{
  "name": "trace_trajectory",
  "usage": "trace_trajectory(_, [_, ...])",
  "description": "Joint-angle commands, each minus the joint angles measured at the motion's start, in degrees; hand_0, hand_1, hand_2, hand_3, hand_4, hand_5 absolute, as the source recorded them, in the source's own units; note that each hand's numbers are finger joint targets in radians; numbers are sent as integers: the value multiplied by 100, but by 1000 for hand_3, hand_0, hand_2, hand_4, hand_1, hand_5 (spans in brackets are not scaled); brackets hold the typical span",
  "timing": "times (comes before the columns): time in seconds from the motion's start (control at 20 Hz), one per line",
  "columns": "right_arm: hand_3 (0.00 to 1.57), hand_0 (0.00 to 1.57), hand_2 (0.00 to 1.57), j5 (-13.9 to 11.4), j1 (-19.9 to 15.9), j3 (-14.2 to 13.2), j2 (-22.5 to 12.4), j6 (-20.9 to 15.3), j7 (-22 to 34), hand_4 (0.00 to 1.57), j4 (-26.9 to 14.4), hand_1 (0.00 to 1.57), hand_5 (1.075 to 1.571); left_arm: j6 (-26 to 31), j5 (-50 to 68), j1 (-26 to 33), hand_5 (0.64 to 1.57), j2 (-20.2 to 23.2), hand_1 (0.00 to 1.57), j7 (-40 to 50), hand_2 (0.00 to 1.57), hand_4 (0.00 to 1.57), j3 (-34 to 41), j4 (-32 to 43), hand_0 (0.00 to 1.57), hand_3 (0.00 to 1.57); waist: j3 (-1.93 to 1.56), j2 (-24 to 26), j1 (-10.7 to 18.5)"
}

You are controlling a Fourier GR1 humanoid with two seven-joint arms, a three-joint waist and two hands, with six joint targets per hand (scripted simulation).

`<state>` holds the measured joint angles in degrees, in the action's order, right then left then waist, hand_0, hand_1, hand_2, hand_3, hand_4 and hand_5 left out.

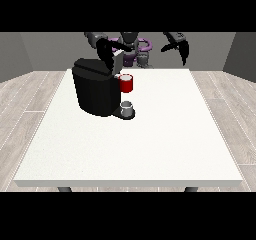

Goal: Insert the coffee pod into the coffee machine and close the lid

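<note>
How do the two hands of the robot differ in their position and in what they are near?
The hand at the view's left is low, right above the black coffee machine, by its lid. The hand at the view's right hangs in the air, away from the coffee machine, with nothing below it but the table's far edge. The first one is close to the red part; the second is far from it. Both hands are black.
</note>
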<state>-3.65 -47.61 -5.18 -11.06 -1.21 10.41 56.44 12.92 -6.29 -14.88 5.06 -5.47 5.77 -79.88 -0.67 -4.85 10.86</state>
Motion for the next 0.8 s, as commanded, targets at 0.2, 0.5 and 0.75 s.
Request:
trace_trajectory(0.2, [0, 0, 0, -443, -707, 398, 177, -250, -56, 203, 355, 0, 1571, 202, -75, -137, 1571, -59, 0, -124, 0, 326, -318, -88, 0, 0, 70, -171, 851])
trace_trajectory(0.5, [0, 0, 0, -476, -861, 369, -71, -89, 340, 160, 642, 0, 1571, 133, -36, -435, 1571, -32, 0, -112, 0, 407, -199, -4, 0, 0, 68, -380, 952])
trace_trajectory(0.75, [0, 0, 0, -679, -981, 382, -226, -238, 668, 87, 1005, 0, 1571, 295, -6, -687, 1571, -33, 0, -216, 0, 397, -315, -23, 0, 0, 68, -753, 1409])
